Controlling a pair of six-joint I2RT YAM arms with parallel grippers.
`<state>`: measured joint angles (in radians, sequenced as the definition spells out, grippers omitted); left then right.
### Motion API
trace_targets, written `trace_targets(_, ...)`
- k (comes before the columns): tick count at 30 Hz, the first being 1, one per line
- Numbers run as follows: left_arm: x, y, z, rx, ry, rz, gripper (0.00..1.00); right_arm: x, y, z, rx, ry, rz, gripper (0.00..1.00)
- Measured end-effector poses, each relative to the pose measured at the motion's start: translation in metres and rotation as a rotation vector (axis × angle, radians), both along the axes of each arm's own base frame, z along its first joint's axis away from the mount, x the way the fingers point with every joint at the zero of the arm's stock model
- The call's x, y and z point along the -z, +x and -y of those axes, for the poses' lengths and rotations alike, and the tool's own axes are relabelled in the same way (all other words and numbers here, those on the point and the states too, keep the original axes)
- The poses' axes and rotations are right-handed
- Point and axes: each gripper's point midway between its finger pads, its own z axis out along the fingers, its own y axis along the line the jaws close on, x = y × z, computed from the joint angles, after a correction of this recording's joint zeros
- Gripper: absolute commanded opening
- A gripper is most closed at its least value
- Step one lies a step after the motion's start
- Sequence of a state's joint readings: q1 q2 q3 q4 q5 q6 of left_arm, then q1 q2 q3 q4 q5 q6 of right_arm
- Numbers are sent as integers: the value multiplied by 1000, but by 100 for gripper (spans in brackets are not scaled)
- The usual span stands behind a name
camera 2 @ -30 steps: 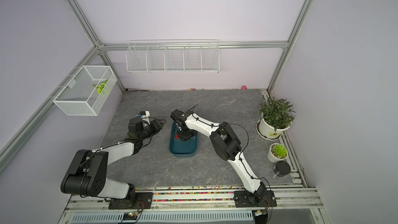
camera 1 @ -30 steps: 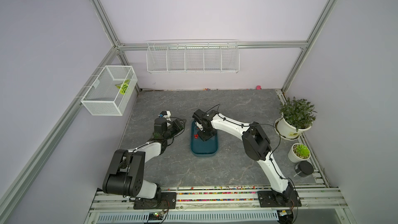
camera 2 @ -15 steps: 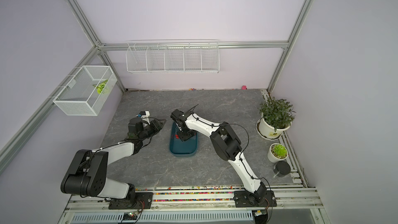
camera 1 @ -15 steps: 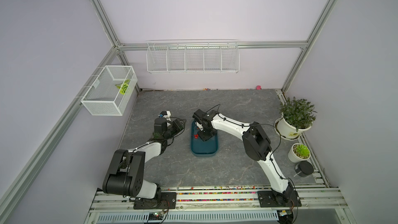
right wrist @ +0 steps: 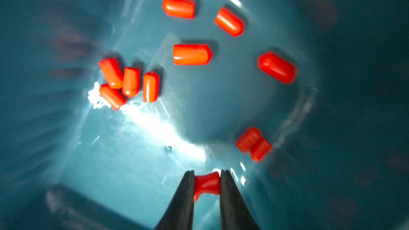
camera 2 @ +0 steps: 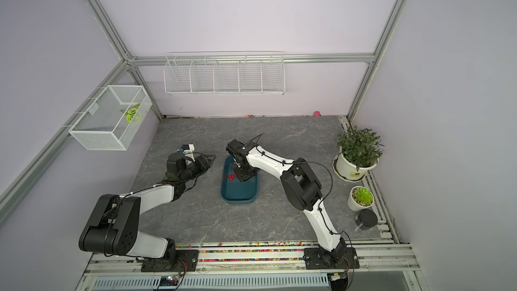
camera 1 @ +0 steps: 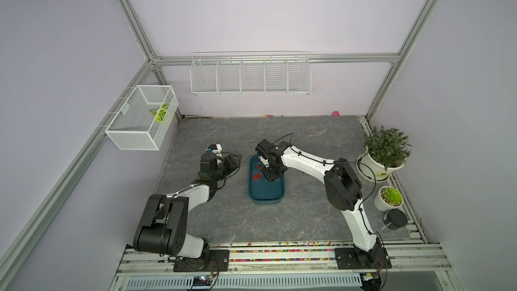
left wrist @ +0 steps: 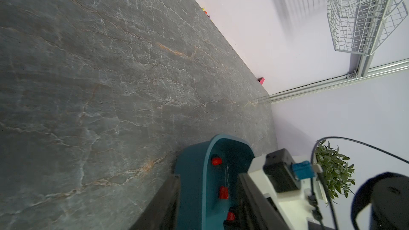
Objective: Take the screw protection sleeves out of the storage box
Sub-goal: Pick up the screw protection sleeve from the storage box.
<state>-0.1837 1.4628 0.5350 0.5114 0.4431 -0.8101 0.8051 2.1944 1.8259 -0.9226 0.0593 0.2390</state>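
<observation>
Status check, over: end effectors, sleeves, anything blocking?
Right end effector shut on one sleeve inside storage box. Left end effector beside box, grip unclear. Other sleeves loose in box. Nothing blocking.

A little different from a second ago. Slight narrowing of the right gripper (right wrist: 207,173) — jaws drawn in a touch, then steady. Now pressed against both sides of one red screw protection sleeve (right wrist: 207,185), squeezed to a waist between them, above the floor of the storage box (right wrist: 132,173). Seen from the top views — the right arm has shifted a little to the right.
</observation>
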Motion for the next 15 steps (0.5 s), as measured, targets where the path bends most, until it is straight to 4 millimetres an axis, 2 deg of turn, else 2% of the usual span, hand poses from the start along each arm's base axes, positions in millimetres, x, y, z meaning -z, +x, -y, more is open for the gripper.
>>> trace_targets(7, 0, 0, 0, 0, 0, 0, 49, -40, 8, 9, 23, 54, 84, 23)
trace_targets(15, 0, 0, 0, 0, 0, 0, 49, -59, 13, 46, 85, 53, 130, 23)
